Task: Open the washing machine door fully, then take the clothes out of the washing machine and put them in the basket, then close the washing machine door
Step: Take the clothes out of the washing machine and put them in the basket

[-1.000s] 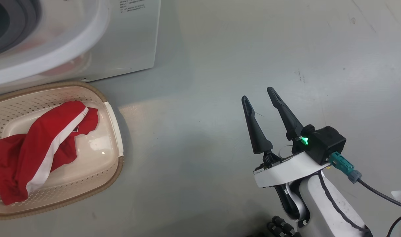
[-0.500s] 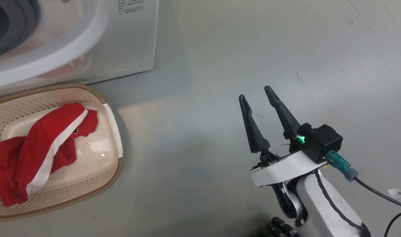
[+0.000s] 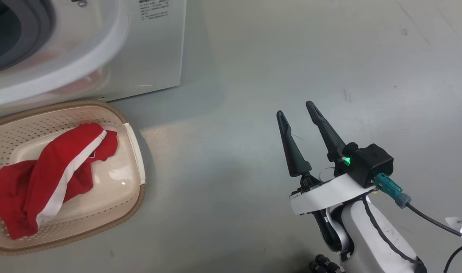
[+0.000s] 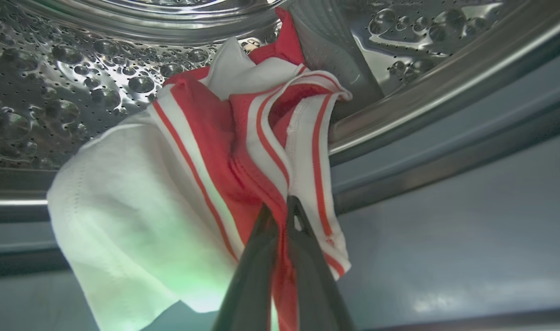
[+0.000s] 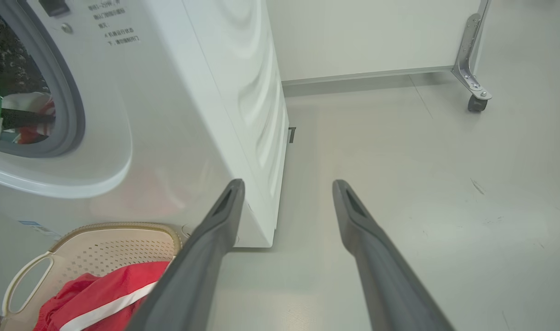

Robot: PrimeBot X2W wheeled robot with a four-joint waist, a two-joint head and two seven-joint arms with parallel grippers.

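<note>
Inside the perforated steel drum [image 4: 54,69] of the washing machine [image 3: 155,45], my left gripper [image 4: 280,202] is shut on a red garment with white stripes and a white cloth part [image 4: 206,151], which hangs over the drum's lip. My right gripper [image 3: 295,108] stands open over the bare floor, right of the machine, with nothing between its fingers [image 5: 215,239]. The cream basket [image 3: 134,151] sits on the floor in front of the machine and holds another red garment with a white stripe [image 3: 52,170]. The door is out of view.
The grey floor [image 3: 234,76] spreads wide to the right of the machine and the basket. A white panel on a metal bracket with a caster [image 5: 475,92] stands far behind. A cable [image 3: 431,222] trails from my right wrist.
The head view has shifted slightly, so the machine and basket sit a little lower and to the right. The right gripper stays open in the same place.
</note>
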